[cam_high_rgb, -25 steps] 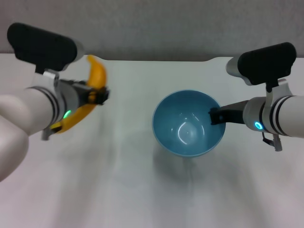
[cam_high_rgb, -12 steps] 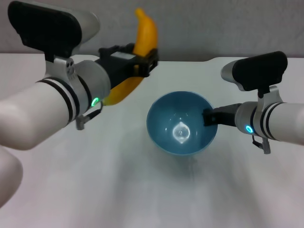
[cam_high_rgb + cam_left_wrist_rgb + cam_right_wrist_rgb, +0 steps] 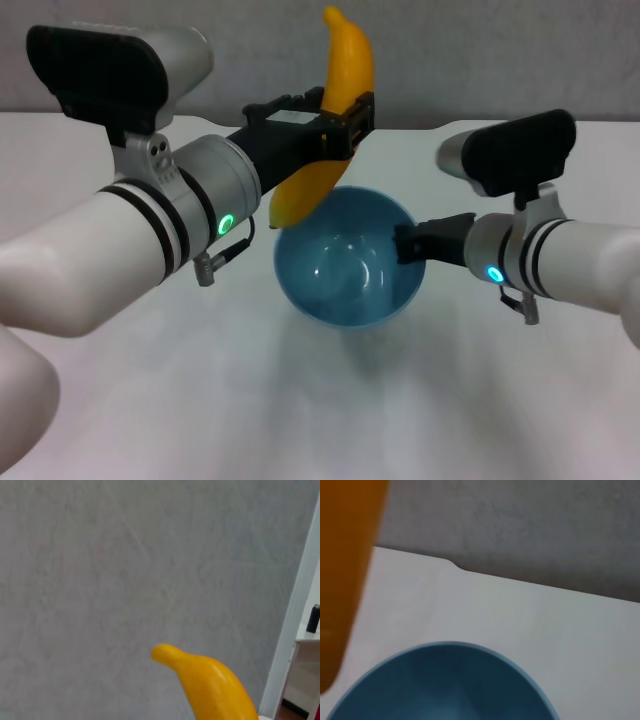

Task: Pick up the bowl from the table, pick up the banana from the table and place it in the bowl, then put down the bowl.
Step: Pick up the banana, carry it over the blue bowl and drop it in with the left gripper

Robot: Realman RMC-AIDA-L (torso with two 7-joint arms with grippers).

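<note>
The banana (image 3: 335, 120) in my left gripper (image 3: 345, 125) has smooth, waxy yellow skin. The bowl (image 3: 345, 275) looks like glossy blue plastic. My tabletop (image 3: 150, 400) beneath the bowl is matt white.

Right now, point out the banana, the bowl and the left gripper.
banana (image 3: 350, 60), head view, upper yellow body above the clamp.
bowl (image 3: 345, 270), head view, glossy blue inside.
left gripper (image 3: 340, 122), head view, black fingers shut on the banana's middle.

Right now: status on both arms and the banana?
Left gripper shut on banana, held over the bowl's far-left rim. Right gripper shut on bowl rim, bowl held above the table. Nothing in the way.
</note>
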